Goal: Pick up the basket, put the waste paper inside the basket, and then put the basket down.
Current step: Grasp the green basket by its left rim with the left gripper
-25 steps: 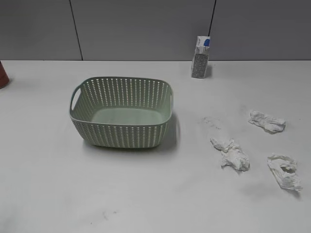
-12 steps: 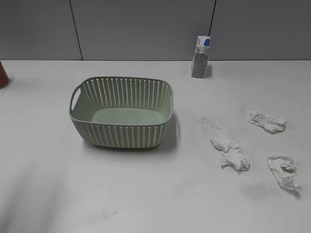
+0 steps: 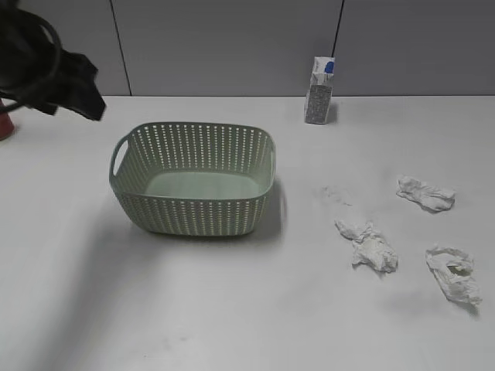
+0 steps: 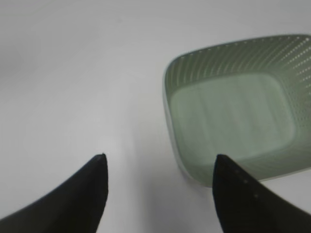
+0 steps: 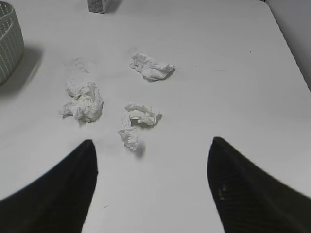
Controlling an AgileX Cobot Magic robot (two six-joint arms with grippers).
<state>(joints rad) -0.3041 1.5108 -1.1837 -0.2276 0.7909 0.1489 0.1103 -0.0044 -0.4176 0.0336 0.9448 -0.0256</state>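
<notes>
Left arm (image 3: 46, 66) is just a dark blur at the top-left corner in my exterior view, can't make out detail. Right arm isn't in that view at all. Basket (image 3: 195, 179) is pale green, perforated sides, sitting upright on the white bench (image 3: 232, 309), nothing in it. Three crumpled white paper wads (image 3: 373, 247) lie well to its right, apart from each other. Left hand (image 4: 160, 158) spread wide, holding nothing, above the bench beside the basket's end. Right hand (image 5: 151, 141) also spread, holding nothing, short of the wads.
</notes>
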